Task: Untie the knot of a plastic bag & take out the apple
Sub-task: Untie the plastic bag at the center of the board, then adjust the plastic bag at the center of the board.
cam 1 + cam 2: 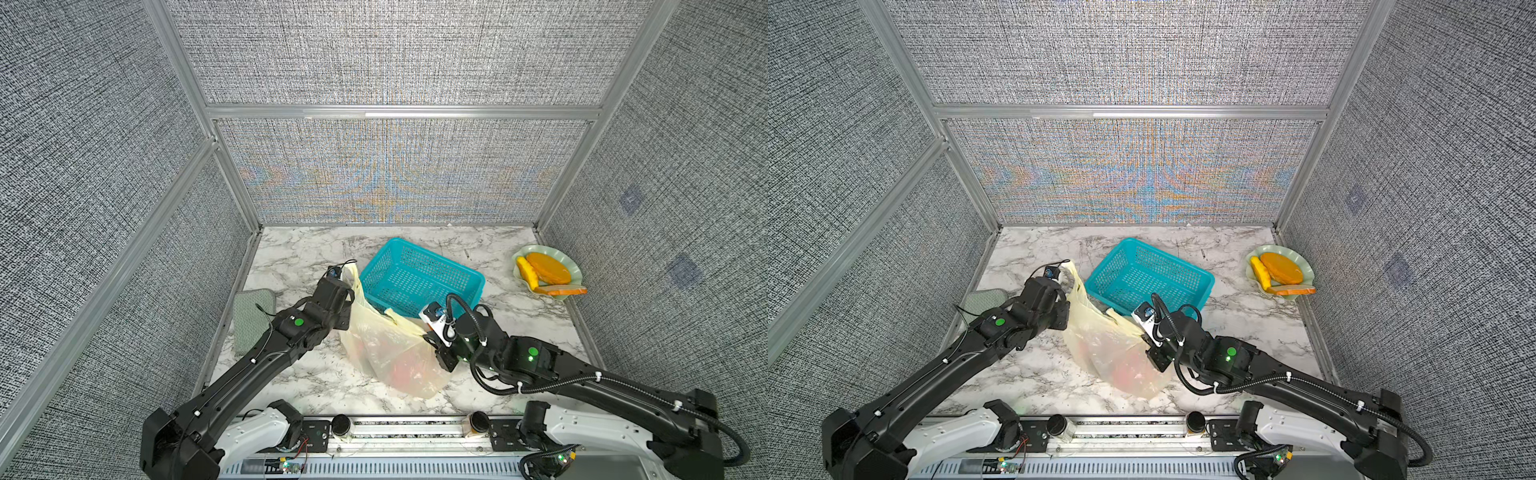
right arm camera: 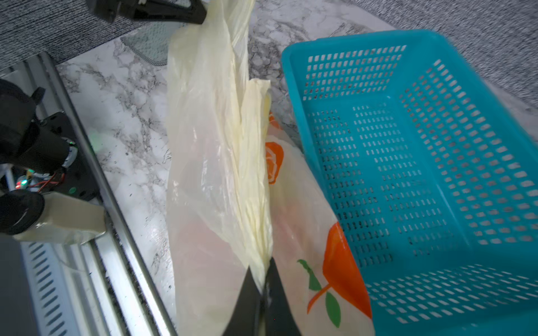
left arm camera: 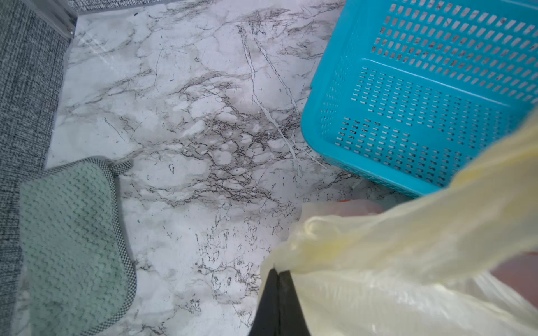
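Closest, the right gripper (image 2: pixel 262 266) pinches one yellow handle (image 2: pixel 256 174) of the plastic bag (image 1: pixel 386 353), and the left gripper (image 3: pixel 278 272) pinches the other. The bag sits right beside the blue basket (image 1: pixel 419 278). It looks soft, light and slippery, so the bunched handles seem the best hold, pulled gently.

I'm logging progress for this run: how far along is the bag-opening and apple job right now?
Apparently done: the two handle strips of the pale yellow translucent plastic bag run apart, nothing tied between them. In hand: left gripper and right gripper each pinch a strip, spreading the mouth. To do: lift out the reddish shape, likely the apple, inside; the teal mesh basket holds nothing.
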Controlling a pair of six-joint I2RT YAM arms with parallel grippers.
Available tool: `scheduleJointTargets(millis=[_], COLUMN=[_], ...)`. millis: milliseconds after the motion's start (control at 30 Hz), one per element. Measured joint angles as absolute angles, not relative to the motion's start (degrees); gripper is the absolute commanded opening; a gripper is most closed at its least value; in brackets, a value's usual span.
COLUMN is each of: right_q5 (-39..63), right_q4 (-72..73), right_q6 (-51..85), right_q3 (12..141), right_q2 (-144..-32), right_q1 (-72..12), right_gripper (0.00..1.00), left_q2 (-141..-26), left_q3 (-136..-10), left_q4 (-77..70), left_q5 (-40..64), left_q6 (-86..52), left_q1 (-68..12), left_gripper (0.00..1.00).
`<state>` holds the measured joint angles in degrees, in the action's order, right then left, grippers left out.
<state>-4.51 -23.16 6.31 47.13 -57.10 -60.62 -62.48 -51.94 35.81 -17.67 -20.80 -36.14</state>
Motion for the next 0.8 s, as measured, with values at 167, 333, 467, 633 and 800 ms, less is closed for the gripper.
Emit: scheduleJointTargets(millis=[167,333,467,633,800], right_q5=[6.26,16.03,21.76,18.68,9.15], right_q4=[-28.16,-30.65,-30.09,-29.04,-21.23], right_q6=[5.39,4.05,3.77,3.16,4.32], right_q3=[48.64,50.94,51.51,53.56,53.89], right_q2=[-59.96,-59.37,-57.60,-56.66,-54.37], right_q1=[-60.66,-60.66,-60.66,-60.07,-54.98], right_gripper=[0.43,0.45,0.50,0.52,0.53], left_q2=[-63.51,-63.24,-62.39,-62.24,-63.07], left_q3=[-52.42,-53.17,-52.73,-51.92,-52.88], left_q4=[34.59,34.11,32.95,30.81,27.40], left_q5=[-17.65,-17.69,-17.85,-17.89,-17.74], left_q6=[-20.47,-19.86,-19.53,-18.11,-16.01], left_q1=[-35.83,-35.31,-34.72,-33.43,-31.97], left_gripper=[0.00,0.00,0.00,0.00,0.00])
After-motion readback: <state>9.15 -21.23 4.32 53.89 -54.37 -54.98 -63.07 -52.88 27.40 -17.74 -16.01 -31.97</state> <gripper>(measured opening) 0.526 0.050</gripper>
